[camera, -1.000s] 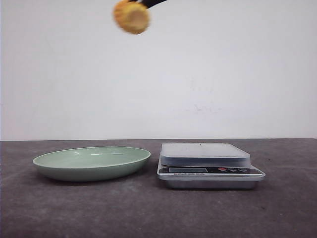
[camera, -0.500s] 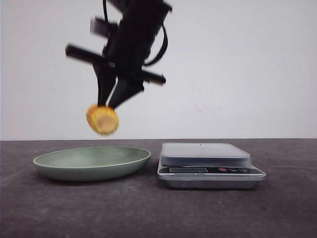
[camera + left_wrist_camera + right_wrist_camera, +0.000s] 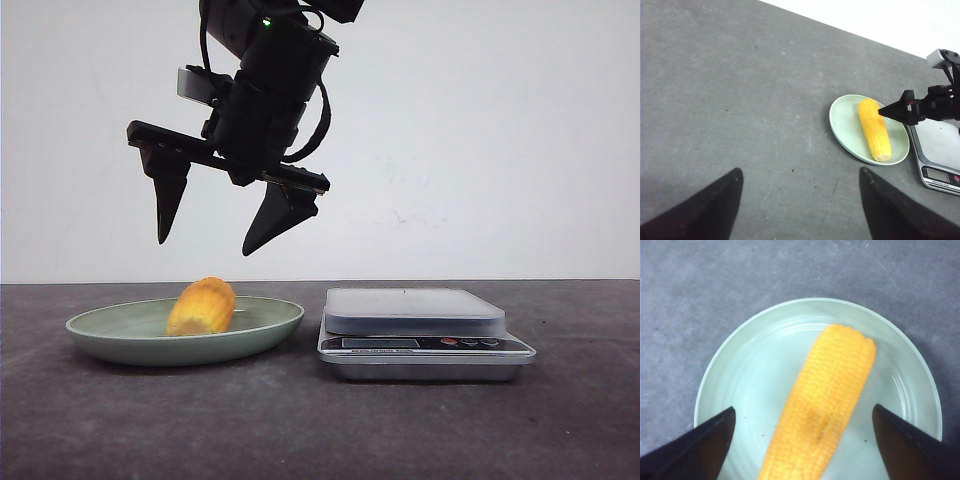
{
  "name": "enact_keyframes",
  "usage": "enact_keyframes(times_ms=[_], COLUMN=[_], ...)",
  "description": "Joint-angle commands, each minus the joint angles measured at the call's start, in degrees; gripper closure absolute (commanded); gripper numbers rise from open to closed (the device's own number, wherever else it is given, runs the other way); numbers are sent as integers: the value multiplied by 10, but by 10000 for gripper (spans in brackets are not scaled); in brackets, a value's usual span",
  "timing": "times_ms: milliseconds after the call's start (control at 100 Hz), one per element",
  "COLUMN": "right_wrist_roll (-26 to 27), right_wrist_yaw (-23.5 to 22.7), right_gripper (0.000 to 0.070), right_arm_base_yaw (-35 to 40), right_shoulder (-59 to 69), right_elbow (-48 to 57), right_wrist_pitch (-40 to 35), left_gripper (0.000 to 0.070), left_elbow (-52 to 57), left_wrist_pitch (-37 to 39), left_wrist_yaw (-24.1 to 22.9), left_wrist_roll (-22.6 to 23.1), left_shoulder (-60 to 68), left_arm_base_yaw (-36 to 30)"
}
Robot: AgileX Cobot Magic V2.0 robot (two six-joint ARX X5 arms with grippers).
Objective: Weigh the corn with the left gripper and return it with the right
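The corn [image 3: 202, 306] lies on its side in the green plate [image 3: 110, 335], free of any gripper. My right gripper [image 3: 205, 246] hangs open and empty a little above it, fingers spread wide. In the right wrist view the corn [image 3: 825, 400] lies on the plate [image 3: 740, 355] straight under the open right gripper [image 3: 802, 410]. My left gripper [image 3: 800, 170] is open and empty over bare table, well away from the plate [image 3: 842, 120]. It does not show in the front view. The corn [image 3: 874, 129] and a right fingertip [image 3: 895, 109] show in the left wrist view.
A silver kitchen scale [image 3: 415, 312] with an empty grey platform stands just right of the plate; it also shows in the left wrist view [image 3: 940, 150]. The table is dark grey, with a white wall behind.
The right gripper came down from the top of the view holding the corn, then opened. The corn now lies in the plate and the gripper is above it, empty.
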Motion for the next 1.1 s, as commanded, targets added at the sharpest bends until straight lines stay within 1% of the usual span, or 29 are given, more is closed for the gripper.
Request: enact_keyframes(times_ms=[0, 30, 130, 240, 300, 430, 610, 690, 820, 960, 1090], right_wrist_roll=[-12, -16, -37, -59, -67, -86, -131, -133, -133, -130, -97], right_wrist_yaw=[-17, -23, -31, -40, -47, -89, -100, -101, -99, -99, -103], right_gripper=[259, 269, 269, 269, 269, 269, 269, 269, 269, 269, 269], right_arm_base_yaw=[-3, -9, -39, -90, -129, -224, -347, -376, -409, -412, -412], right_shoulder=[-1, -8, -42, -102, -143, -231, -353, -408, -519, -655, -788], right_elbow=[21, 24, 35, 36, 36, 36, 35, 26, -27, -149, -282], right_wrist_pitch=[-6, -14, -46, -75, -97, -151, -235, -251, -255, -251, -223], left_gripper=[267, 267, 267, 267, 267, 267, 267, 267, 267, 266, 266], left_elbow=[7, 7, 7, 7, 7, 7, 7, 4, -5, -19, -22], left_wrist_pitch=[-1, -1, -1, 0, -1, 0, 4, 9, 22, 28, 30], left_wrist_yaw=[-1, -1, -1, -1, -1, -1, -1, -1, 0, 2, 1], left_wrist_roll=[4, 4, 6, 14, 17, 17, 24, 35, 40, 42, 47], left_shoulder=[-1, -1, -1, -1, -1, -1, -1, -1, -1, -1, -1], left_arm_base_yaw=[-1, -1, -1, -1, -1, -1, -1, -1, -1, -1, -1])
